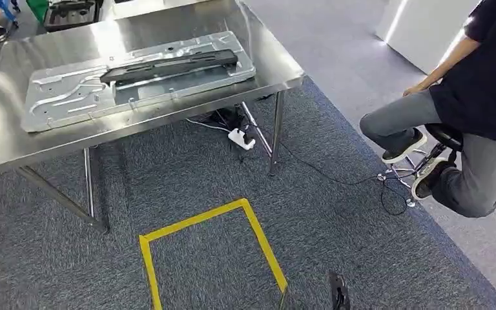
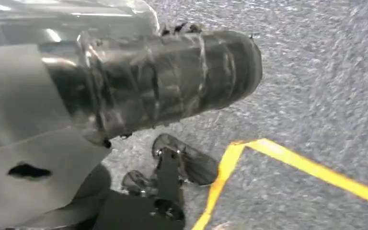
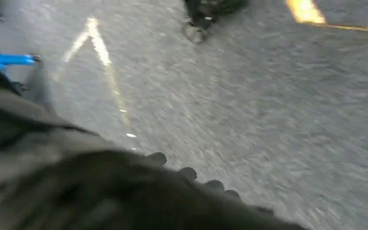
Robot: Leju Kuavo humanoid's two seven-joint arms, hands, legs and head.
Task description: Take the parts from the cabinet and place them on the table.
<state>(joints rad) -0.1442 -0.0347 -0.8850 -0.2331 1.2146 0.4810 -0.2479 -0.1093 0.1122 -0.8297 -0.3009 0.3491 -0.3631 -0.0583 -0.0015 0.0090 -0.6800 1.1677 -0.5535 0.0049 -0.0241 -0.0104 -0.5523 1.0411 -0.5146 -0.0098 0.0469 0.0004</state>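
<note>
Grey-blue carpet (image 1: 187, 168) bears a yellow tape outline (image 1: 210, 242); a white power strip (image 1: 241, 138) lies beneath the steel table; paler smooth flooring (image 1: 336, 39) runs beyond; a white cabinet (image 1: 420, 29) catches light.

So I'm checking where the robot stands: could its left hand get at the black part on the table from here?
Probably not. The left hand hangs low over the carpet, and the black part lies far off on the table.
</note>
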